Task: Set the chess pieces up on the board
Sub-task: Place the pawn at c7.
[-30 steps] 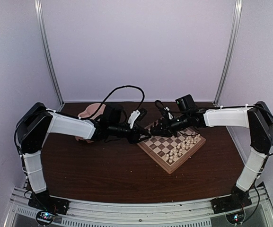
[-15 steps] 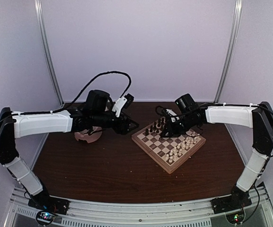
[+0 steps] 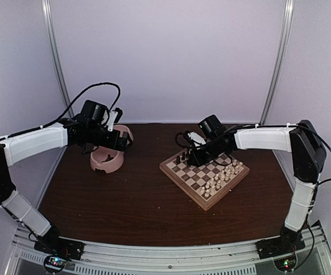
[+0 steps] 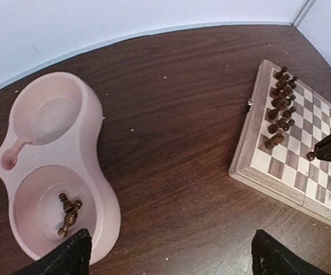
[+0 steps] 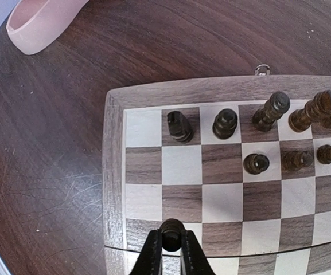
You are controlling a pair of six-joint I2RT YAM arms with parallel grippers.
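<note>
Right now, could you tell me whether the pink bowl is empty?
Not empty: dark chess pieces lie tipped over in one compartment of the pink bowl.

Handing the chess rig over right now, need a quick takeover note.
Left gripper: open, empty, above the pink bowl.
Right gripper: shut on a dark pawn over the board, near its edge.
Done: many dark pieces stand in two rows; pale pieces stand opposite.
Left: set the pawn down, then fetch the last dark men lying in the bowl.
</note>
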